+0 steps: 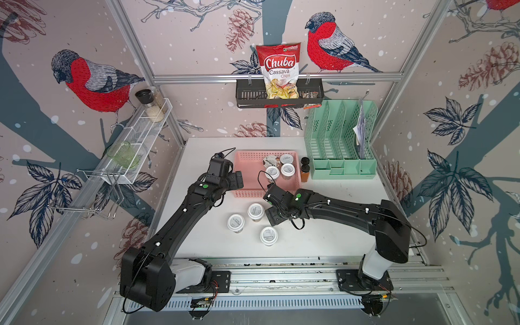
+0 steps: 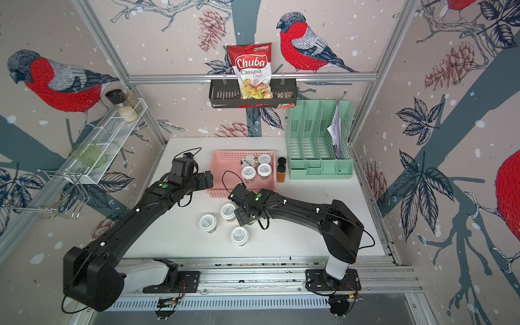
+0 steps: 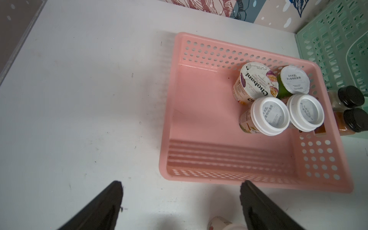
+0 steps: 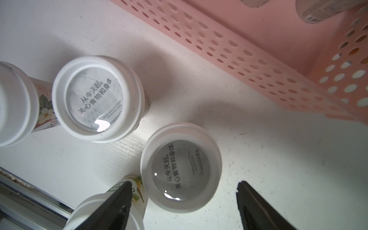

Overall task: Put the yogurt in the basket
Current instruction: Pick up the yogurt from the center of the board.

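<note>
The right gripper (image 4: 183, 191) hangs spread wide. Its matte black fingers (image 4: 258, 209) taper to blunt tips on either side of a yogurt cup (image 4: 181, 167), which stands upright on the table (image 4: 278, 159), and nothing is pinched. This cup has a round white plastic overcap with a raised rim and a glossy clear centre over grey print. One finger covers much of a second cup (image 4: 137, 193), whose paper side carries a floral pattern. A third cup (image 4: 97, 97) stands a little apart, and a fourth cup (image 4: 12, 103) is cut off by the picture's edge. Near them runs the pink basket (image 4: 229, 49), a smooth plastic wall pierced with rows of oval holes.

The left gripper (image 3: 182, 185) is also splayed and empty, over bare, scuffed white table just outside the basket's wall. Inside the basket, four cups huddle in one corner. They are the wider Chobani cup (image 3: 256, 79) with a flat printed foil lid, a green cup (image 3: 294, 79) with plain foil, and two capped cups (image 3: 269, 115) (image 3: 305, 112).

A black-capped amber jar (image 3: 356, 119) stands just outside that corner, partly behind the wall. In both top views the cup between the right fingers is mostly hidden under the wrist.
</note>
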`<state>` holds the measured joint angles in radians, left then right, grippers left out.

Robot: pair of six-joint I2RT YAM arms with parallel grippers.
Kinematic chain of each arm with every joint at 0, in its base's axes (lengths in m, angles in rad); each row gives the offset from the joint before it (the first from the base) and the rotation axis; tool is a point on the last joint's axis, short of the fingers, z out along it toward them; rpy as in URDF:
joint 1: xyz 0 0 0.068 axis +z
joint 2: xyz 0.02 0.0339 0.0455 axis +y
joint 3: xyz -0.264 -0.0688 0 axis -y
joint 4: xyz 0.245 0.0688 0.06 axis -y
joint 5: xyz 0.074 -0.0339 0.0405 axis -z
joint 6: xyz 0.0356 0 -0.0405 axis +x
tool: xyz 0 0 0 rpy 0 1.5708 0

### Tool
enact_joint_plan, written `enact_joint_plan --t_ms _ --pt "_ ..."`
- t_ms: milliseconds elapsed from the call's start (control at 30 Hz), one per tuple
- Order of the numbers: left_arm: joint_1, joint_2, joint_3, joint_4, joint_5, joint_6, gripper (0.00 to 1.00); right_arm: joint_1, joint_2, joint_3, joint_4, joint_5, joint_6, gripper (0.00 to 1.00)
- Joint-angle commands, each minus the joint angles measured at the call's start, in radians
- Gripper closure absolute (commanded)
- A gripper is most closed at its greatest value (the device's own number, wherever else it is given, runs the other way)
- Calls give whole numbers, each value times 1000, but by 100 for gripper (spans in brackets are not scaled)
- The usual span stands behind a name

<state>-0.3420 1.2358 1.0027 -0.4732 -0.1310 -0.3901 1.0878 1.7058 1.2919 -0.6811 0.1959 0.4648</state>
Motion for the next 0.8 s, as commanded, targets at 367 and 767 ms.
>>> enact_joint_plan --t_ms 367,767 --pt "-272 55 83 -309 99 -128 6 -179 -261 -207 123 21 -69 15" --pt "-393 256 184 -422 81 -121 13 -301 -393 -358 221 -29 -115 16"
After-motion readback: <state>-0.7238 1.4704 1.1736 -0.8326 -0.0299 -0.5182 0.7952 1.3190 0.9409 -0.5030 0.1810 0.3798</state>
